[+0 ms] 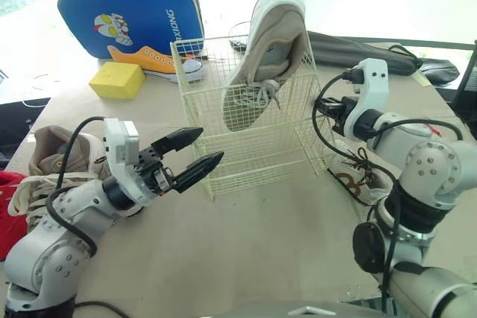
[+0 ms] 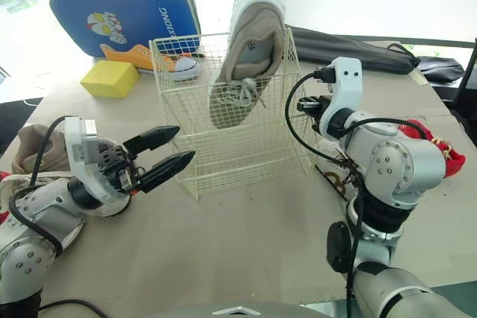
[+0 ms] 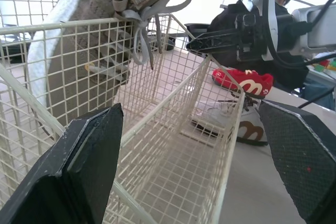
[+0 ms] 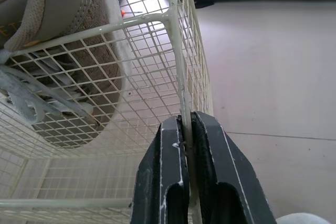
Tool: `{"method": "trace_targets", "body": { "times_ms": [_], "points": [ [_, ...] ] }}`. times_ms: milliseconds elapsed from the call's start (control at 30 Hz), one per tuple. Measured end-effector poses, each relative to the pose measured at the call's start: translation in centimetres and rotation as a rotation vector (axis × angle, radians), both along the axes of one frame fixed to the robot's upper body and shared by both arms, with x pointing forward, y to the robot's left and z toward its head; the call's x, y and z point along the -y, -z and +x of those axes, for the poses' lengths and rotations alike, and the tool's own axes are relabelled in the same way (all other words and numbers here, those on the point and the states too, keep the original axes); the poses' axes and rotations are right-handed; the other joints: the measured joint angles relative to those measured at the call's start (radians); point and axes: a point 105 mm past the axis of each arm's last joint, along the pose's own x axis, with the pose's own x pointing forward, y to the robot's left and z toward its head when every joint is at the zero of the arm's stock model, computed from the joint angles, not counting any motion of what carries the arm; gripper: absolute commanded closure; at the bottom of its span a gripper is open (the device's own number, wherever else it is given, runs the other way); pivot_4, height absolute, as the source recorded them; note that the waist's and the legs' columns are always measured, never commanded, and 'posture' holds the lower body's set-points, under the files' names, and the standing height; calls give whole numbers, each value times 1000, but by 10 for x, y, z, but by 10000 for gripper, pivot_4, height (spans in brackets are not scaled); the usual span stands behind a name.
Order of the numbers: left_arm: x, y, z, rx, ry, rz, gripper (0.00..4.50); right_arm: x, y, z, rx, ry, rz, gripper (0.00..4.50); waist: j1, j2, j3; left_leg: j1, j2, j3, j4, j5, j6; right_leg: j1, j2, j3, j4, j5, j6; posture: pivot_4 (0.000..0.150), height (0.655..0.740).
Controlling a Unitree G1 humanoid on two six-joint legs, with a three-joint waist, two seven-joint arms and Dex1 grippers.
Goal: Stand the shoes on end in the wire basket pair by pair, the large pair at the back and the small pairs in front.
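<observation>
The cream wire basket point(image 1: 257, 156) stands mid-table. One large grey-beige shoe point(image 1: 270, 50) stands on end inside it at the back, heel up and laces hanging. My left gripper point(image 1: 211, 145) is open, just off the basket's front left corner and touching nothing. My right gripper point(image 4: 187, 129) is shut on the sloping top rim of the basket's right side point(image 4: 181, 61). A second beige shoe point(image 1: 52, 156) lies by my left arm. A white shoe with brown trim point(image 1: 356, 181) and a red shoe point(image 2: 431, 141) lie beside my right arm.
Behind the basket lie a small orange sneaker point(image 1: 153, 59), a blue case point(image 1: 130, 13) and a yellow block point(image 1: 117, 80). A black bag point(image 1: 358, 50) runs along the back right. Another red shoe point(image 1: 9, 191) sits at the far left edge.
</observation>
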Motion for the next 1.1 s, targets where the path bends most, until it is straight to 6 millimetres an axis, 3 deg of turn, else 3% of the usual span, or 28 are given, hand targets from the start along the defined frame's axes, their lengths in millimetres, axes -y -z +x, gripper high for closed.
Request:
{"method": "trace_targets", "body": {
  "times_ms": [100, 267, 400, 533, 633, 767, 867, 933, 1100],
  "points": [
    [-2, -1, 5, 3, -9, 11, 0, -2, 3, -7, 10, 8, 14, 37376, 1, 0, 0, 0, 0, 0, 0, 0, 0, 0, 0, 0, 0, 0, 0, 1500, 7400],
    [-8, -5, 16, 19, -25, 34, 0, -10, -5, -20, 77, -121, -34, 13868, -2, 0, 0, 0, 0, 0, 0, 1, -1, 0, 0, 0, 0, -1, 1, 1500, 7400],
    [-9, -9, 14, -5, -6, -8, 0, 0, -21, -39, 171, -319, -152, 13868, -1, 0, 0, 0, 1, 0, 0, -1, 3, 0, 0, -1, -1, -2, 3, 1500, 7400],
    [-20, -20, 9, -26, -14, -104, 0, 29, -27, -57, 265, -441, -254, 109, 1, -3, 1, -1, 1, 0, 0, -3, 6, 2, -1, -1, -4, -3, 5, 1500, 7400],
    [-40, -25, 7, -43, -104, -168, 0, 36, -17, -74, 304, -600, -239, 109, -4, -2, 1, 0, 3, 2, 0, -4, 7, 3, -1, 0, -5, -3, 7, 1500, 7400],
    [-55, -18, 5, -114, -209, -198, 0, 24, -39, -92, 529, -773, -227, 109, -2, -3, 2, 2, 6, 4, 1, -4, 7, 3, -1, -2, -4, -4, 7, 1500, 7400],
    [-68, -4, 7, -158, -350, -139, 0, 9, -44, -101, 635, -854, -209, 109, 5, -4, 2, 1, 6, 2, 1, -4, 6, 3, -1, -3, -4, -4, 7, 1500, 7400],
    [-79, 7, 6, -196, -445, -68, 0, -9, -38, -109, 676, -944, -177, 109, 6, -4, 2, 0, 6, 2, 0, -4, 6, 3, -1, -3, -4, -4, 6, 1500, 7400],
    [-100, 18, -3, -226, -564, 1, 0, -30, -25, -116, 703, -1065, -178, 109, 11, -5, 2, 0, 5, 3, 1, -6, 1, 2, -3, -2, -5, -3, 5, 1500, 7400]
  ]
}}
